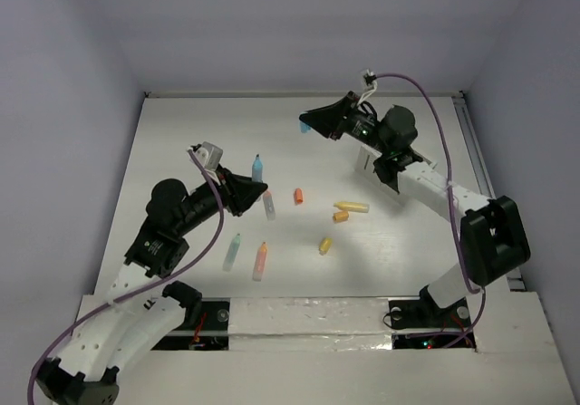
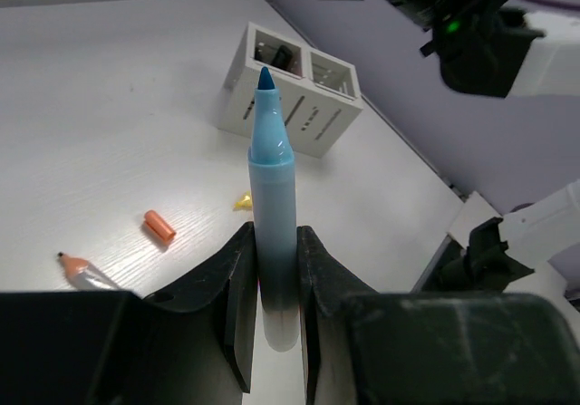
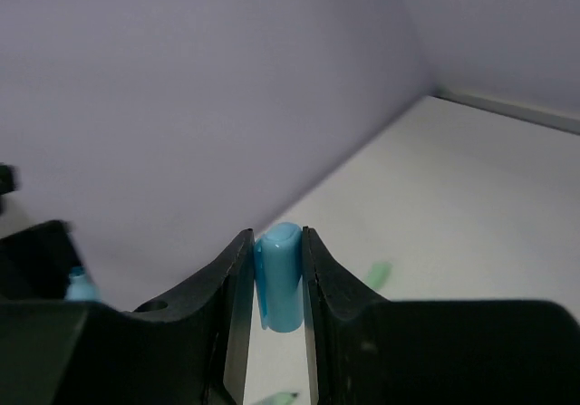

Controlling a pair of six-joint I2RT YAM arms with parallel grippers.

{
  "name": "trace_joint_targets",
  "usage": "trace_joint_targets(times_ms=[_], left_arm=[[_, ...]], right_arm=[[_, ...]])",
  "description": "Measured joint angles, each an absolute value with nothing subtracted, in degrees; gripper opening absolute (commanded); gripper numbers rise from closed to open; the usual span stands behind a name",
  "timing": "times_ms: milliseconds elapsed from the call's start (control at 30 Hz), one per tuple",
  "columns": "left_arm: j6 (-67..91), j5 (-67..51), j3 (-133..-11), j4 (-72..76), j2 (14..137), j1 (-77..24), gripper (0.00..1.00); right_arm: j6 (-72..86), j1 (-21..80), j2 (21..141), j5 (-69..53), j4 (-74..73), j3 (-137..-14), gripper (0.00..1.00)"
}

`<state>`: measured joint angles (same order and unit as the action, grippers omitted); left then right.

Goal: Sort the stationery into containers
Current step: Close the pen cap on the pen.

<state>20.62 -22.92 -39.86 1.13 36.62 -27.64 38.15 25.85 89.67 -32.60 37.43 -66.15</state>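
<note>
Grips a light blue marker (image 2: 270,151) low on its barrel in the left claw (image 2: 275,239), closed narrow around it, with the bare tip pointing up and away over the table (image 1: 181,133). Pinches the matching light blue cap (image 3: 279,287) by its sides in the right claw (image 3: 275,238), also closed narrow, raised well above the table near the far wall. Cannot tell which end of the cap faces outward.

Looks like a capping step: marker in one claw, cap in the other, both lifted clear of the clutter and well apart for now. Makes sense before sorting, since it keeps a bare tip from drying out or smearing inside the box. Calls for the cap's mouth to be lined up with the tip, then pushed straight along the barrel. Risks a skewed push, with the marker sliding back through the grip or the cap popping free.

Leaves the white box (image 2: 290,97) on the table under the right arm, divided into slotted compartments, with something dark in one of them. Leaves the rest loose mid-table:
- an orange cap (image 1: 298,195)
- a yellow marker (image 1: 352,207), with a short yellow piece (image 1: 341,216) just beside it
- another yellow piece (image 1: 324,245)
- a mint marker (image 1: 232,252)
- an orange marker (image 1: 261,260)
- a pale marker (image 1: 269,204) near the left claw

Puts the task early on, judging by how much lies outside the box.
</note>
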Motion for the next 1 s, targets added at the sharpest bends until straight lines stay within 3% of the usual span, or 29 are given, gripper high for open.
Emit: trace_joint_targets(times_ms=[100,233,700,1000], left_arm=[[23.22,-26.72,-39.86,5.15,40.18,-27.62,0.0],[27.14,-32.62,-39.86,10.59,45.34,-27.62,0.0],[41.36,-49.54,-36.53,30.83,53.25,-23.29,0.0],[45.69,-53.08,-34.13,36.62,54.24,-21.41,0.0]], right_arm=[[51.64,26.09,90.45,-35.31,53.54,-59.7,0.0],[64.16,27.2,95.31,-37.91,64.38,-56.18,0.0],[78.35,30.61,97.54,-34.17,73.01,-55.16,0.0],[80.29,33.93,99.72,-28.6,73.41,-56.8,0.0]])
